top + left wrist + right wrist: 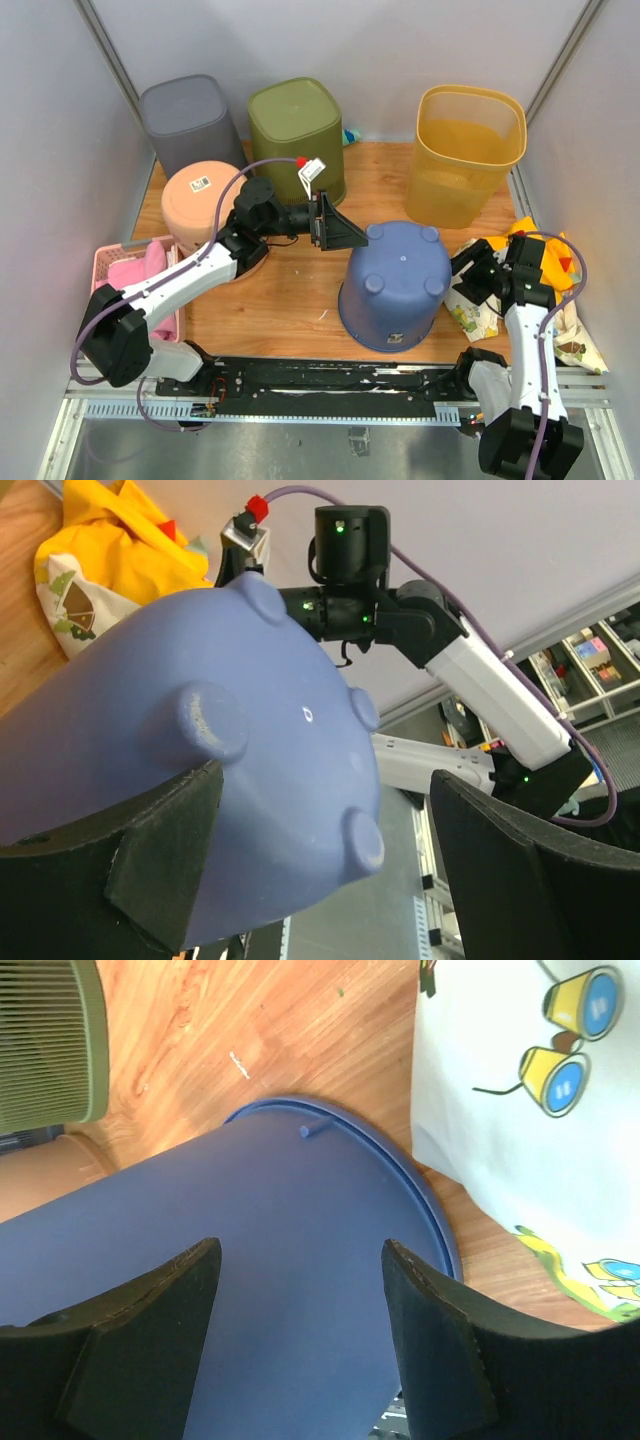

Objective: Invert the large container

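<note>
The large blue container [395,285] stands upside down in the middle of the wooden table, its footed base facing up and its rim on the wood. My left gripper [352,233] is open at the upper left edge of the base. In the left wrist view the blue base [200,780] fills the space by the left gripper [330,780], whose lower finger lies against it. My right gripper [467,277] is open, close to the container's right side. In the right wrist view the blue wall [250,1190] shows between the open fingers of the right gripper [300,1250].
A yellow bin [465,150], an olive bin [297,135] and a grey bin [190,120] stand along the back. A peach container [205,200] and a pink basket [130,270] are on the left. A printed cloth bag [565,310] lies on the right.
</note>
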You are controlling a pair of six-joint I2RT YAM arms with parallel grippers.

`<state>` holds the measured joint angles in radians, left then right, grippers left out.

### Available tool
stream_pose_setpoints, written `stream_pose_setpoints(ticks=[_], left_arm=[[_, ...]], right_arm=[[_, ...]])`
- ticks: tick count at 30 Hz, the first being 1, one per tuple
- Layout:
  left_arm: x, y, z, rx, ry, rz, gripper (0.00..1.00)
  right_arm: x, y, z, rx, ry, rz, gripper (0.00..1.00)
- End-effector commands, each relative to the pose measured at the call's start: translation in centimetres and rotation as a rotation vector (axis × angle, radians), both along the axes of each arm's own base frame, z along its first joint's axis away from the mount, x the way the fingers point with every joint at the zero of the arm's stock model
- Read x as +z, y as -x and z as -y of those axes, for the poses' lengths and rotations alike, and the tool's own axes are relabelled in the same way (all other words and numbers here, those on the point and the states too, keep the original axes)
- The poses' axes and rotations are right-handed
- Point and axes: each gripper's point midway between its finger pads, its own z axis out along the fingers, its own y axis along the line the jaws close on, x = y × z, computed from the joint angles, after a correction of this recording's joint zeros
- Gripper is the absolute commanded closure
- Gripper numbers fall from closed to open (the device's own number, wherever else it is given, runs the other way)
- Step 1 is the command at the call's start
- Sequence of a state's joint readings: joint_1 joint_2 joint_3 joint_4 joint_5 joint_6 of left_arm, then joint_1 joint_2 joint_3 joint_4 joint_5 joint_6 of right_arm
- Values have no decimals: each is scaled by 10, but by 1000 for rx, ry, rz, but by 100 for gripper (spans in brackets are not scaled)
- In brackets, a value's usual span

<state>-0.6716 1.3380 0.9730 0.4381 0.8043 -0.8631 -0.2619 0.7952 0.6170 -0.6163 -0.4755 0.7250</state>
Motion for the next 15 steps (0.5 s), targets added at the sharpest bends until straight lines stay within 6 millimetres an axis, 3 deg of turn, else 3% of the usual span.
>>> stream_pose_setpoints(ticks=[1,8,12,15], left_arm=[[6,2,6,-18,13,3,11],[43,1,4,-5,20,79,11],[67,-4,-6,70,-48,156,10],[78,-4,-15,120,-83,201,10]], right_arm=[[-3,18,7,64,110,-57,33],[1,41,-8,98,69,-44,32],[0,62,-9,118,96,-72,32],[-2,66,-17,180,82,-39,32]])
